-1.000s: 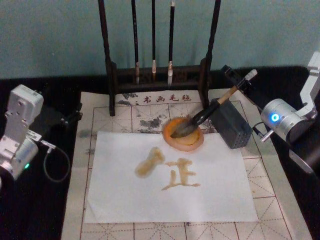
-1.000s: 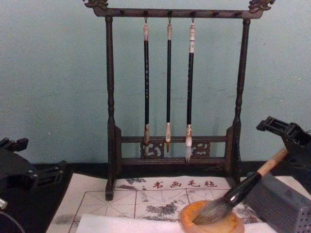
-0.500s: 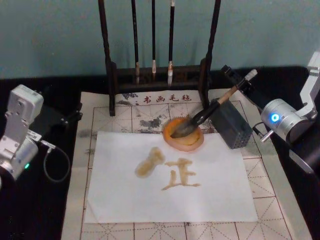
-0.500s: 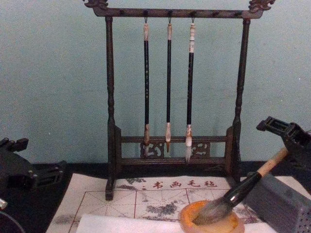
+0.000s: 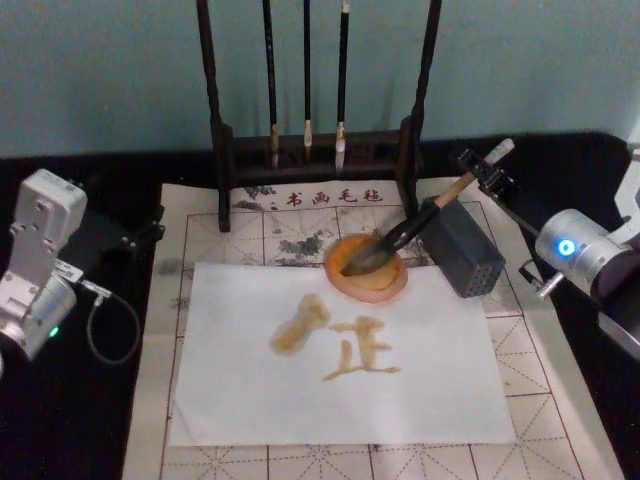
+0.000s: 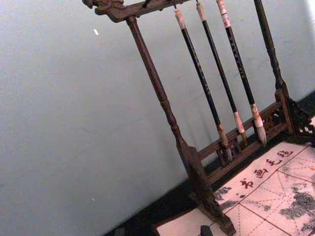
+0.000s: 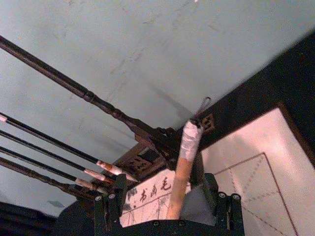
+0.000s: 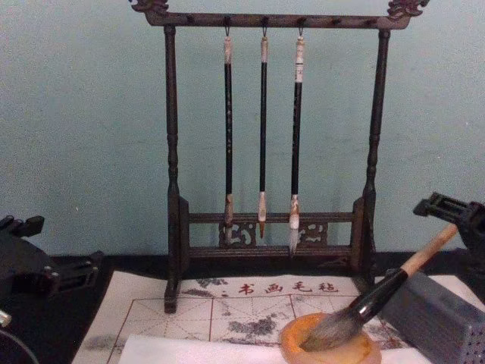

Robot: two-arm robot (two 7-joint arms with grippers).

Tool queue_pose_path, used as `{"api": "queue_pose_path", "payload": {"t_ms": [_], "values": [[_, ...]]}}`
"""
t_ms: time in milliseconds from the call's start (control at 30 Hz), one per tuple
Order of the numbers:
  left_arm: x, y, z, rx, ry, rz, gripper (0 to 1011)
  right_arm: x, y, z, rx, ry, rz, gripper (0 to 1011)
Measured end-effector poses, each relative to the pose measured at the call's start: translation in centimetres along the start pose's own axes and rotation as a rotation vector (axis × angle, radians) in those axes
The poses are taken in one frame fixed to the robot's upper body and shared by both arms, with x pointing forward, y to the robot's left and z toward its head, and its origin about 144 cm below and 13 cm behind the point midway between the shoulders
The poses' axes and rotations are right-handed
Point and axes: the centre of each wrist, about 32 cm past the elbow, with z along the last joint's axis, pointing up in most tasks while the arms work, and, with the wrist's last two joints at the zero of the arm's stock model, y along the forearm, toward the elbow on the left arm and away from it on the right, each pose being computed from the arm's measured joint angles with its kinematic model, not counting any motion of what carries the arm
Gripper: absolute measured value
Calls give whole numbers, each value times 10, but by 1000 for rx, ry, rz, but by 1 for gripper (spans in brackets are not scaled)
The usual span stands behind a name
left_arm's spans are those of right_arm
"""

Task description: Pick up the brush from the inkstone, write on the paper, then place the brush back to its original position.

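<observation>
Brush sits right of centre in the head view, bristles in the orange inkstone, handle leaning up-right over the grey block. Right gripper at the handle's white end, fingers spread either side, not pinching it. Paper fills the lower middle, brown strokes on it, lying on the gridded mat. Brush rack stands top centre. Left gripper parked at the left edge; its fingers are open.
</observation>
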Motion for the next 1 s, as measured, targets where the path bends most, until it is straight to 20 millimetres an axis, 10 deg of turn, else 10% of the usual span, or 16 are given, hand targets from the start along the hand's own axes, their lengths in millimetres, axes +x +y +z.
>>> {"api": "queue_pose_path", "payload": {"t_ms": [467,1000], "values": [[0,0,0,0,0,0,1001,3,-33,-7,40,-83,13,1002],[0,0,0,0,0,0,1001,8,-46,-34,78,-582,12,1002]]}}
